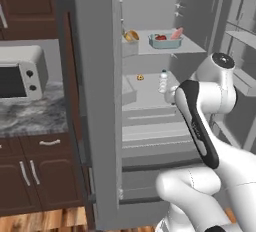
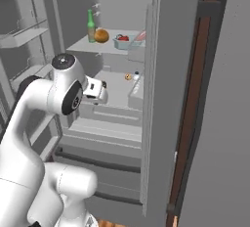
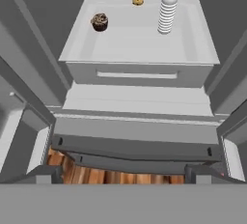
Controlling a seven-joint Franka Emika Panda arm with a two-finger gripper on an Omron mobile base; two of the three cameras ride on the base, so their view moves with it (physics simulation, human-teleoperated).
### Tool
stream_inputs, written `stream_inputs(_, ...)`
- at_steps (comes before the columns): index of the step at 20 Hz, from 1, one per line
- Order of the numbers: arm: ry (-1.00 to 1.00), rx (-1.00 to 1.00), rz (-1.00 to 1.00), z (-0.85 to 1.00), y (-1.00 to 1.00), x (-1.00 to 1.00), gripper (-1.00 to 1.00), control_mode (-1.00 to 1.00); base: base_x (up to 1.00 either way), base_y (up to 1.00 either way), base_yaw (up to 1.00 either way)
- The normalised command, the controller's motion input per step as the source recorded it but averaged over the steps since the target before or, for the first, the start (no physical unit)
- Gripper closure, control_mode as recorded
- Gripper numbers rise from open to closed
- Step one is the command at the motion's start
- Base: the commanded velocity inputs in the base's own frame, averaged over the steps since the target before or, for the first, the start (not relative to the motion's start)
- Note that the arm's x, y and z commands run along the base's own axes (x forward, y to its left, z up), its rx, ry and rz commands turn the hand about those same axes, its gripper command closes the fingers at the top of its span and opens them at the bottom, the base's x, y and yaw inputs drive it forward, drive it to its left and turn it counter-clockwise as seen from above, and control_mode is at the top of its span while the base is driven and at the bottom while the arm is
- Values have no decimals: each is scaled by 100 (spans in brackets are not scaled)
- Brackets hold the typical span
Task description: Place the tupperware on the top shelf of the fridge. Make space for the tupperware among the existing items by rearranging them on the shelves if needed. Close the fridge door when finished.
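Gripper: two-finger gripper seen in front of the lower shelf; nothing held; opening cannot be told
Tupperware: small pale teal see-through tub sits on the wide pale grey top shelf, above the hand
Door: tall grey fridge is open, not yet closed

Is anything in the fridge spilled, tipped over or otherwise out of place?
Nothing stands out. The tupperware sits level on the top shelf, the clear bottle stands upright on the shelf below, and no spill shows. The fridge doors are open.
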Motion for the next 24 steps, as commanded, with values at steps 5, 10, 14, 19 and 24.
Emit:
stream_inputs(5,0,0,0,0,0,0,-100,100,-14,27,-25)
stream_inputs(10,0,0,0,0,0,0,-100,100,-12,33,-27)
stream_inputs(14,0,0,0,0,0,0,-100,100,-26,6,-14)
stream_inputs(19,0,0,0,0,0,0,-100,-100,-9,0,0)
stream_inputs(24,0,0,2,-4,-2,-26,-100,-100,0,0,0)
